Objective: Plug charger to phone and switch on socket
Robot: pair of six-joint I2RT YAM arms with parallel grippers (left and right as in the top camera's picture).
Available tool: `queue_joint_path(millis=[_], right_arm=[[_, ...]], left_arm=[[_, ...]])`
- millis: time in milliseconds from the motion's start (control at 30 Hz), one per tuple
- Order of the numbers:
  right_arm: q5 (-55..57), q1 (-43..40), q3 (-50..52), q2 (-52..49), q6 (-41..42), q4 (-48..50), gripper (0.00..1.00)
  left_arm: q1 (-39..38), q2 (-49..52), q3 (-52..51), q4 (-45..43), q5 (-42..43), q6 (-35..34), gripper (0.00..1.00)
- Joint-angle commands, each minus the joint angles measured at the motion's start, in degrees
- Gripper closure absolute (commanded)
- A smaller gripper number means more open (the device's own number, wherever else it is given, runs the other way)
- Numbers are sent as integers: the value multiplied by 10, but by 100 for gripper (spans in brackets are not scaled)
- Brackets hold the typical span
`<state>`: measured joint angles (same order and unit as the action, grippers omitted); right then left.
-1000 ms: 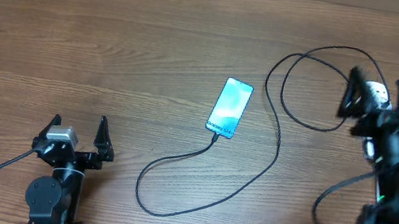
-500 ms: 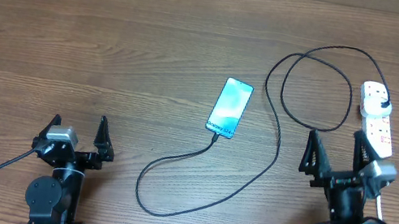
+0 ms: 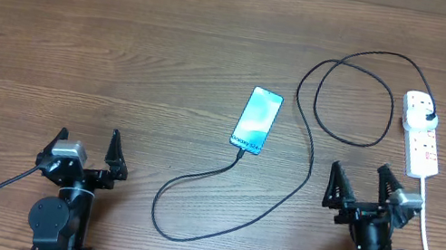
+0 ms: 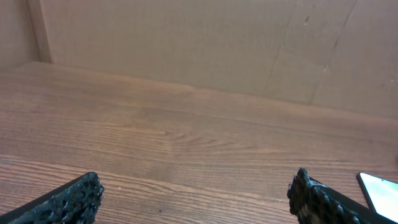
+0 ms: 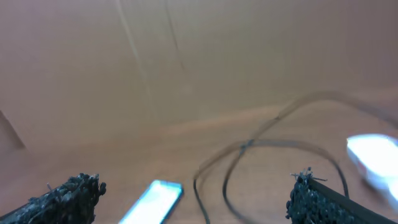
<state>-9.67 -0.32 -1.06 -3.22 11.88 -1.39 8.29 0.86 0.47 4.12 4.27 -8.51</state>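
- The right wrist view is blurred. I make out the phone (image 5: 152,200) only as a pale slab at the lower edge, the charger (image 5: 273,146) as a dark loop, and the socket (image 5: 372,155) as a white smear at right.
- The left wrist view cuts the phone (image 4: 379,186) at the right edge, so only one corner shows.
- Overhead, the red switches on the socket (image 3: 421,134) are too small for me to read as on or off. Its white cord (image 3: 427,244) runs beside the right arm and off the near edge of the view.
- The charger's tip meets the near short edge of the phone (image 3: 257,120). I cannot tell whether it is fully seated.
- The phone lies flat, screen up, mid surface (image 3: 128,35). The charger (image 3: 311,164) loops toward me, then back out to the right. Its black plug (image 3: 428,114) sits at the socket's far end.
- Left end effector (image 3: 89,140): jaws spread wide and empty, at the near left, well apart from everything.
- Right end effector (image 3: 358,175): jaws spread wide and empty, near the socket's near end, touching neither the socket nor the charger.
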Motion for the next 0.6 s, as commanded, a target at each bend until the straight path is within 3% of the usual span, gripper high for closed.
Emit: queue_joint_path(millis=[0, 567], right_arm=[[11, 5, 6, 21, -17, -29, 0], [47, 13, 6, 25, -103, -31, 0]], left_arm=[[3, -7, -2, 2, -4, 12, 1], [3, -7, -2, 2, -4, 12, 0]])
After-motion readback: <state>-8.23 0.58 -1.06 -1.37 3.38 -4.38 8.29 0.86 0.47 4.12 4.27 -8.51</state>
